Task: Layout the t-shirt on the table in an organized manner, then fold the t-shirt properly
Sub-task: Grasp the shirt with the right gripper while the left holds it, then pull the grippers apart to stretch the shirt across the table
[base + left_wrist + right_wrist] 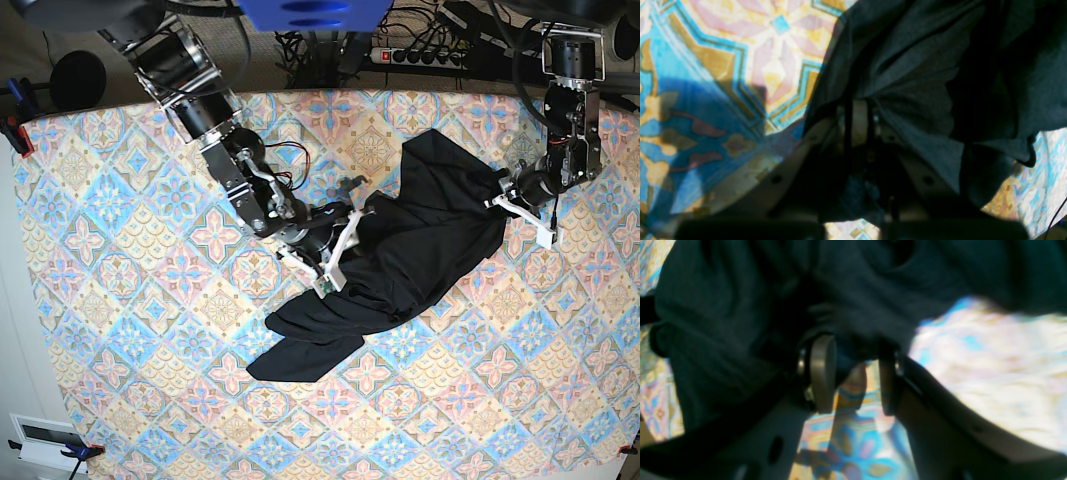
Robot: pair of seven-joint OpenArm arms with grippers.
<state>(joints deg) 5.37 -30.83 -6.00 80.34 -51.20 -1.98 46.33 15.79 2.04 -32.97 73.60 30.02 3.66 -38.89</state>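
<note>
Right gripper (345,235), left of base view: jaws parted, nothing clamped, black t-shirt (420,240) bunched just past the fingertips. T-shirt: crumpled diagonally mid-table (120,300), one end trailing toward the near edge, not laid flat. Left gripper (505,195), right of view: pinched shut on t-shirt edge. Risk, judged: uneven pull from the single held edge, dragging cloth into a tighter heap; right jaws closing on several layers, trapping a fold

Parted right claw (855,373) beside t-shirt (740,306)
</note>
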